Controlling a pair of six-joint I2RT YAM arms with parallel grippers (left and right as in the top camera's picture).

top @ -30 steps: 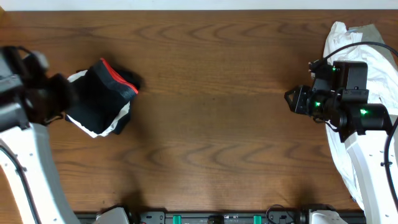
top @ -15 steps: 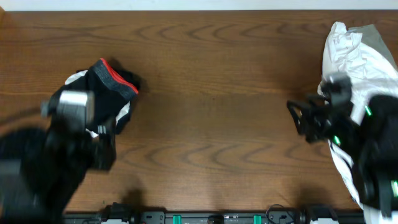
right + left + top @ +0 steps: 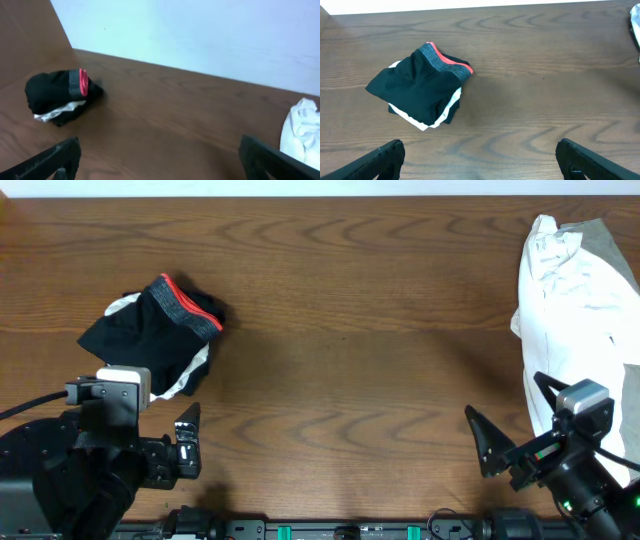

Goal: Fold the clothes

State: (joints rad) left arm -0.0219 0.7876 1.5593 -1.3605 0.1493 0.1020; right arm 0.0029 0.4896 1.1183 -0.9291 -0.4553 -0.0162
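I am seeing the left pincer [image 3: 480,152] and the right pincer [image 3: 159,152] both hanging spread wide. The black shorts [image 3: 155,340] are lying bundled on the worktop's [image 3: 350,330] left side, and the white garment [image 3: 570,310] is lying crumpled at its right edge.

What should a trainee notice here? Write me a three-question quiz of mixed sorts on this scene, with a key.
1. True or false: the left jaws are shut on the black shorts.
2. In the overhead view, where does the white garment pile lie? A) at the right end B) in the middle C) on top of the shorts
3. Fill in: the shorts' waistband is grey with a ___ edge.

Key: 1 false, the left jaws stand open and hold nothing; 2 A; 3 red.
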